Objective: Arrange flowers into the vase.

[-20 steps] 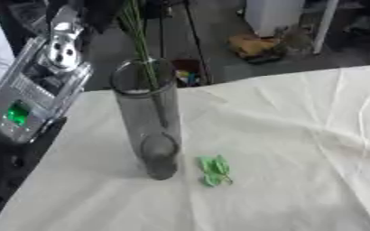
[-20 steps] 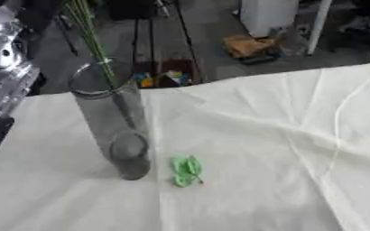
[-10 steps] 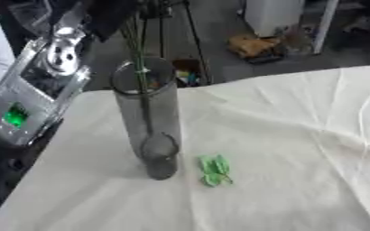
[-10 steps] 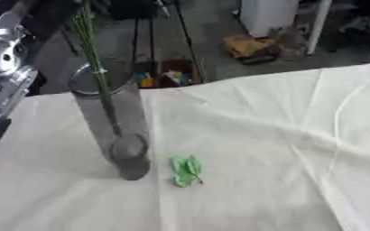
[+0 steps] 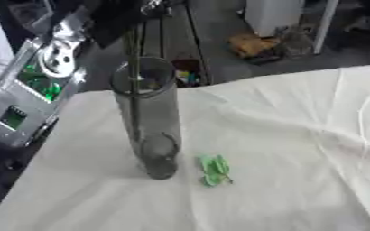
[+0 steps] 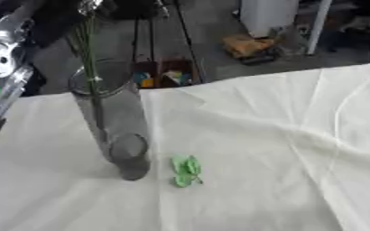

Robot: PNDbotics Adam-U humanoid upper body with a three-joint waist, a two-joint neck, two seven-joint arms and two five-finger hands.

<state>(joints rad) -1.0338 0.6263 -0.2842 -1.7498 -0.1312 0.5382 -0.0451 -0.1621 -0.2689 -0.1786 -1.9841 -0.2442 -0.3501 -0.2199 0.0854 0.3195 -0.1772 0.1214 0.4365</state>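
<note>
Tall smoky-grey transparent cylinder vase [image 5: 150, 122] upright near the left edge of the white-clothed table [image 5: 298, 149], thin green flower stems [image 6: 88, 49] standing in it, left hand [image 5: 117, 18] above, fingers' state unclear, small green leaf sprig [image 5: 214, 170] just beside the vase base.

A white cloth [image 5: 298, 135] covers what seems a table.

My left arm [image 5: 38, 85] reaches in from the upper left, its hand [image 5: 113, 20] raised high, fingers indistinct.
</note>
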